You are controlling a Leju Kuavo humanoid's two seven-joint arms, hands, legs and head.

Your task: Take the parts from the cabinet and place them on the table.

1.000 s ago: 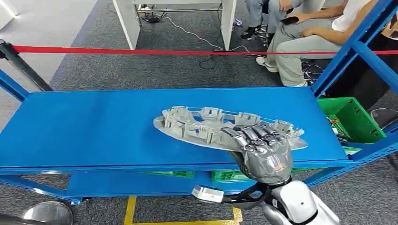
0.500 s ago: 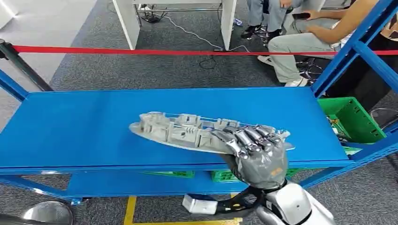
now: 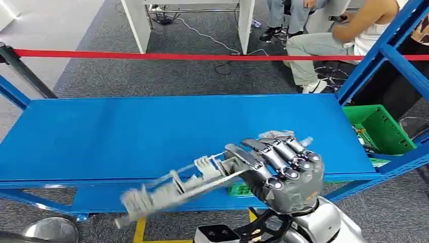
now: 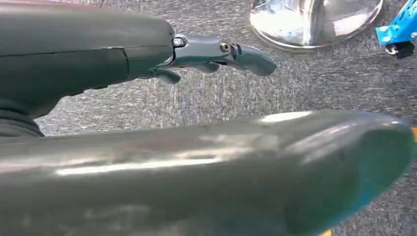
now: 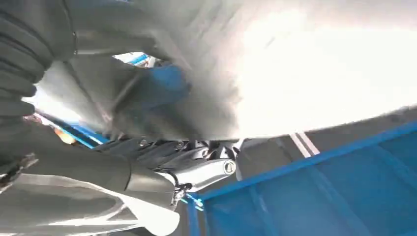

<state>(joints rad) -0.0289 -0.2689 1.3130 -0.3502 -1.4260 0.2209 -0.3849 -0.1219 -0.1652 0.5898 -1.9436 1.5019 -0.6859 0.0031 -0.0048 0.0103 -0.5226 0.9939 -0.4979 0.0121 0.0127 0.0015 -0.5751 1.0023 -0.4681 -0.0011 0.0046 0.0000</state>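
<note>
The blue shelf (image 3: 101, 136) of the cabinet stretches across in front of me, a red tape (image 3: 152, 54) strung behind it and grey carpet (image 3: 167, 76) beyond. A person (image 3: 329, 45) sits on the far side at the upper right, and a green crate (image 3: 379, 126) stands past the shelf's right end. My right hand (image 3: 283, 172) is at the shelf's front edge, fingers wrapped around one end of the long grey part (image 3: 177, 187). The part is blurred and slants down to my left, off the shelf and over its front edge. My left hand (image 4: 216, 51) hangs over the carpet near a shiny round base (image 4: 314, 22); its fingers reach out with nothing between them.
</note>
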